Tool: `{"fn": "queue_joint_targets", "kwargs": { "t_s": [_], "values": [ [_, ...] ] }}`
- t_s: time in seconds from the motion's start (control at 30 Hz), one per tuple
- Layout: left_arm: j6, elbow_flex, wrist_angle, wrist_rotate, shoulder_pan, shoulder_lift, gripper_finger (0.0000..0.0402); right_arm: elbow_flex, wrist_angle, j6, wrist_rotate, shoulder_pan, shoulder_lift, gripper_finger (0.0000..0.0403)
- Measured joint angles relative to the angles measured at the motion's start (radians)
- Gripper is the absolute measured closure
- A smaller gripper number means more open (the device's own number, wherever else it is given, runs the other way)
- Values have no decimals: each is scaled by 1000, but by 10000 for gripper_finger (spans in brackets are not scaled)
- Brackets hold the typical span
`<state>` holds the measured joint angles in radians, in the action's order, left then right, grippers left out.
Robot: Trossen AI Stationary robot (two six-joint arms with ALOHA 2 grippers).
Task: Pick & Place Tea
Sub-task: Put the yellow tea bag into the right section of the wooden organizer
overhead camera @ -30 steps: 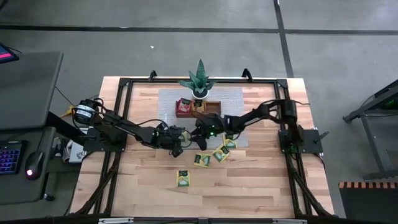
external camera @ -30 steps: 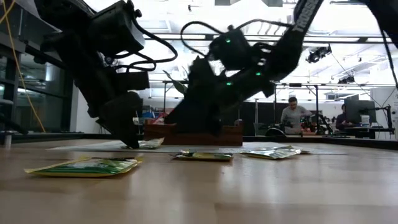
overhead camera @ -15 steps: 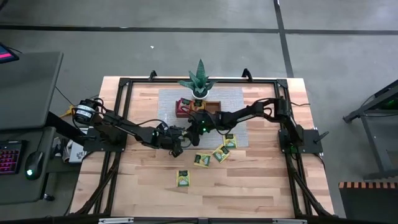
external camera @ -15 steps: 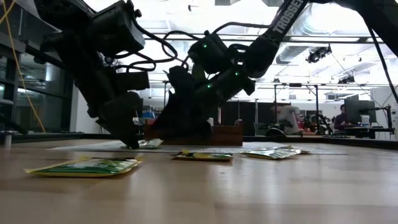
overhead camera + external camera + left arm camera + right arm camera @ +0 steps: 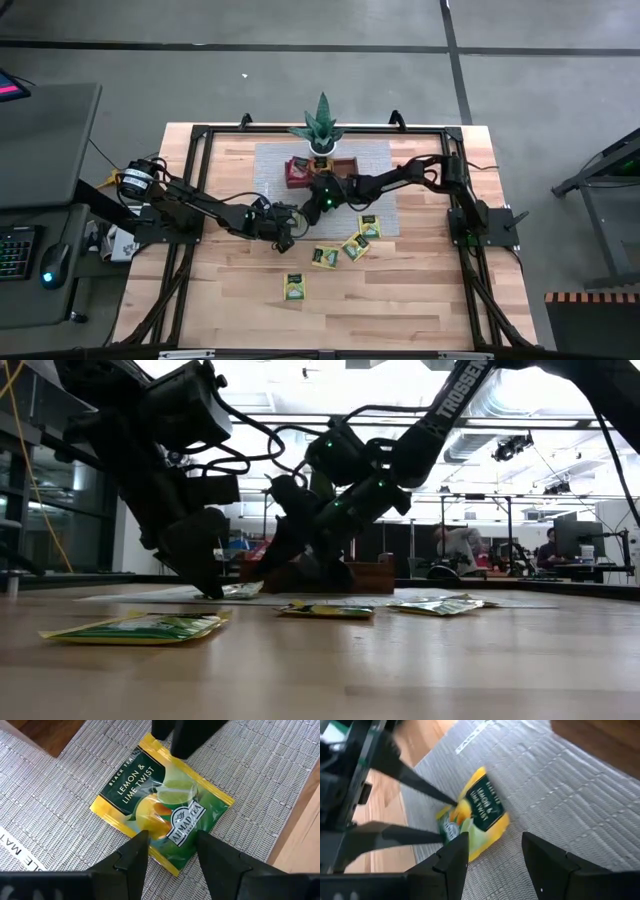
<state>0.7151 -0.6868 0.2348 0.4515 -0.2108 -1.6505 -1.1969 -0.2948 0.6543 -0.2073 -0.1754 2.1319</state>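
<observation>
Both grippers at one tea packet on the grey mat.
Left gripper (image 5: 167,845) fingers apart, straddling the yellow-green tea packet (image 5: 162,805); right gripper (image 5: 492,851) fingers apart, just beside it, near the wooden tray (image 5: 335,170).

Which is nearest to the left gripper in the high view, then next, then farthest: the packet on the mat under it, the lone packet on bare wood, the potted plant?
From the left gripper:
1. Packet on the mat, right at its fingertips.
2. Lone packet, on bare wood toward the table's front.
3. Potted plant, at the far edge.
</observation>
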Motion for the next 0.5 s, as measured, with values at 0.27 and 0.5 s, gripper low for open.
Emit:
{"fn": "queue_joint_targets", "kwargs": {
  "t_s": [0.27, 0.5],
  "values": [
    [0, 0, -1, 6, 0, 0, 238, 0, -5, 71, 40, 2, 0, 224],
    [0, 2, -6, 9, 0, 0, 238, 0, -83, 137, 90, 25, 27, 224]
  ]
}}
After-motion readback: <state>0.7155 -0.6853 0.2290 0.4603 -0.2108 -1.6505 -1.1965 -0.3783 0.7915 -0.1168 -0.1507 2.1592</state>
